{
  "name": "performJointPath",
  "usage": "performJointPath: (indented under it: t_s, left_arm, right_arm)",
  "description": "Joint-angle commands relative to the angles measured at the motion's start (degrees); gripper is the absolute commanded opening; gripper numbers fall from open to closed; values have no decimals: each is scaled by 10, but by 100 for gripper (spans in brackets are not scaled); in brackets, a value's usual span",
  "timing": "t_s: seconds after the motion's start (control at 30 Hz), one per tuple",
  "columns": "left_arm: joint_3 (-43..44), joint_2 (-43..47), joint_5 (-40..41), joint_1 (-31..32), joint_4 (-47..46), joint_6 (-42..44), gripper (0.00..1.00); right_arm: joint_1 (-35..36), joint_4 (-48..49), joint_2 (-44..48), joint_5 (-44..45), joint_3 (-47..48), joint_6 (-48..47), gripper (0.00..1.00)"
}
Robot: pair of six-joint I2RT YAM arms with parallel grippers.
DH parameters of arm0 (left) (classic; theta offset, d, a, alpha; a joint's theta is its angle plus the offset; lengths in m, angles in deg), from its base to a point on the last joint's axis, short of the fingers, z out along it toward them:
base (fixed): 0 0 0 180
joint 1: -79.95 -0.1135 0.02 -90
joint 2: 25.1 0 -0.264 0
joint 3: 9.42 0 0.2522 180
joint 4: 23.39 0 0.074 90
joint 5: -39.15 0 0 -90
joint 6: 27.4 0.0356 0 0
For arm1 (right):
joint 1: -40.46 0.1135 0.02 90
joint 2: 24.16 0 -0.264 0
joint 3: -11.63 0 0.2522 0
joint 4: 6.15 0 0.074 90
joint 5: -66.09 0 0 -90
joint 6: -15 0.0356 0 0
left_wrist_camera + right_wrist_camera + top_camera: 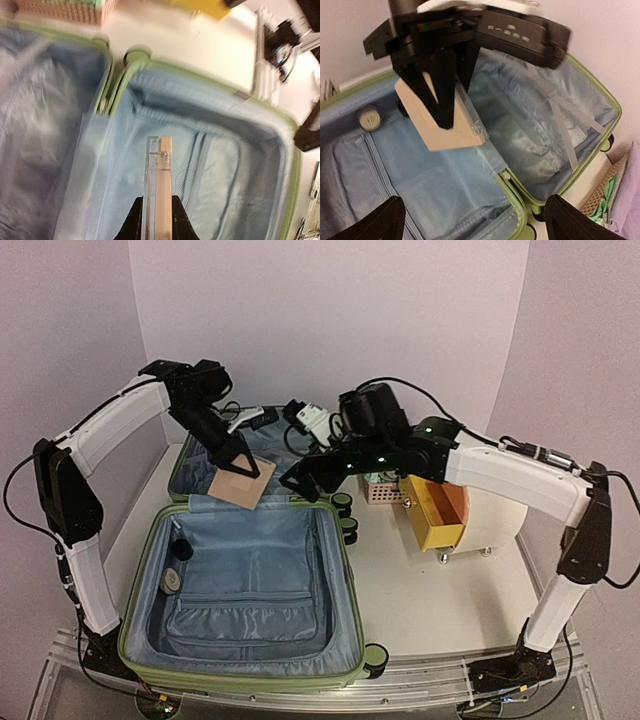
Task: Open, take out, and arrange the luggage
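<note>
Luggage [250, 580] lies open; left jaws clamp a flat tan box [242, 483], right jaws gape empty.

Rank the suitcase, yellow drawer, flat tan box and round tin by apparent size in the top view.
1. Suitcase
2. Yellow drawer
3. Flat tan box, held up nearer the camera, so its place against the drawer is unsure
4. Round tin

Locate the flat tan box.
Top view, left of centre: the flat tan box hangs in the left gripper, over the hinge between the luggage halves.
</note>
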Motion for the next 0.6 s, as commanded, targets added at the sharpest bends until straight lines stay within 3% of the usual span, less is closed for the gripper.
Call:
performJointPath:
  t_s: [0.0,0.13,0.27,0.57]
  left_arm:
    - [79,63,-145,0,-17,-30,0]
    - [68,107,-261,0,-134,-59,0]
    - [15,144,-332,1,-229,-101,0]
    - [-32,173,-333,1,-315,-150,0]
  right_arm:
    - [-31,222,98,-104,-79,104,98]
    - [-38,355,119,-102,-135,187,98]
    - [-45,373,87,-135,-107,214,96]
    - [-45,413,53,-281,-88,216,79]
